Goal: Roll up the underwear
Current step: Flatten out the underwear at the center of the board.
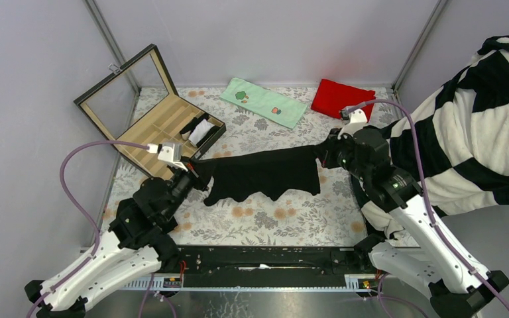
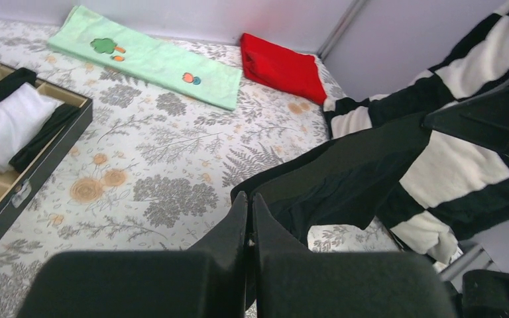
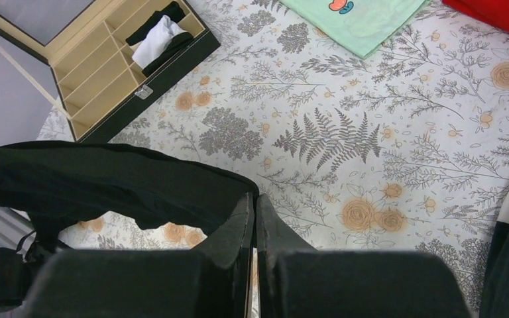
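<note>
Jaws of the left gripper [image 1: 201,177] and the right gripper [image 1: 323,156] are pressed together, each pinching one end of the underwear [image 1: 265,175], which is stretched between them over the floral surface [image 1: 272,218]. The pinched edges are hidden inside the jaws. A checkered blanket [image 1: 477,132], cut off at the right, is crowded against the right arm. An open box [image 1: 152,122], a tree-printed towel [image 1: 265,103] and a red cloth [image 1: 341,98] are seen beyond.

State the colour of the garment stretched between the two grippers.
Plain black: the underwear shows no pattern. It is clearest in the top external view.
</note>
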Controlling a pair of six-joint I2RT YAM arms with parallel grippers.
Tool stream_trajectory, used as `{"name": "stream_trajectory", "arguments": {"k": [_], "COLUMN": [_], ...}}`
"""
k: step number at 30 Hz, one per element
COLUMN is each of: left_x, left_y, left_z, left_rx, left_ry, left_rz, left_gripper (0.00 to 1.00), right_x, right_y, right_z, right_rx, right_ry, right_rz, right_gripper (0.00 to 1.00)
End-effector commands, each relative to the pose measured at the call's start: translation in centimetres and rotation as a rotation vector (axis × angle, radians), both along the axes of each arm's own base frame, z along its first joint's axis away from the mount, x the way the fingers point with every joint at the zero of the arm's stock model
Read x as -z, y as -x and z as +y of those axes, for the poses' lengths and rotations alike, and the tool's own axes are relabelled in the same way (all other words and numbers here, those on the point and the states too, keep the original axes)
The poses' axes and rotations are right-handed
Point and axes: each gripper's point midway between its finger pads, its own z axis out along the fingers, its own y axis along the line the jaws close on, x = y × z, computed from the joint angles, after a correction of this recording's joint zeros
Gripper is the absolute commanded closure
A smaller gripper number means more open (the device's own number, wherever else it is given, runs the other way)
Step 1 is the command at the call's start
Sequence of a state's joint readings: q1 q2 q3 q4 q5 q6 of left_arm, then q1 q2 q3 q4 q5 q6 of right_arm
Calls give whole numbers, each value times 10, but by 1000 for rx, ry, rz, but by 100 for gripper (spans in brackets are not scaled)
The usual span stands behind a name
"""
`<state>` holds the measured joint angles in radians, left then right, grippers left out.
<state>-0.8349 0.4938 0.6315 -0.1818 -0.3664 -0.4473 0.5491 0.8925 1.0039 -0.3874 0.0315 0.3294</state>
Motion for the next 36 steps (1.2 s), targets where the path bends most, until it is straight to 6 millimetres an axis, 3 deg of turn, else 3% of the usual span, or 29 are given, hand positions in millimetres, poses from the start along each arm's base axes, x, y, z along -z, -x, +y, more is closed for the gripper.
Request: {"name": "stream_trajectory", "arguments": {"k": [1, 12, 17, 20, 25, 27, 31, 35, 36], "left_x": [-24, -39, -34, -23, 21, 46, 93, 125, 132], "left_y": [9, 32, 53, 58, 30, 13, -26, -81, -93], "left_z": [-8, -19, -20, -18, -12, -17, -33, -30, -27], "left_rx": [91, 232, 319, 324, 156, 97, 12, -94, -101], "left_ry": [-32, -34, -50, -74, -95, -112, -177, -191, -180], "left_rz": [-70, -54, 8, 64, 188, 222, 249, 270, 280], "left_gripper": [100, 100, 100, 100, 100, 100, 100, 83, 73], "right_x": [-32, -48, -40, -26, 29, 63, 109, 136, 139], "right_y": [19, 65, 97, 102, 76, 58, 12, -26, -36], "right_z": [-5, -4, 2, -9, -35, -41, -51, -54, -54], "right_rx": [-40, -158, -262, -196, 69, 155, 295, 367, 383], "right_ry": [-20, -82, -103, -92, -4, 67, 187, 250, 255], "right_rz": [-53, -14, 101, 168, 298, 343, 329, 305, 291], "right_gripper": [100, 100, 100, 100, 100, 100, 100, 100, 100]}}
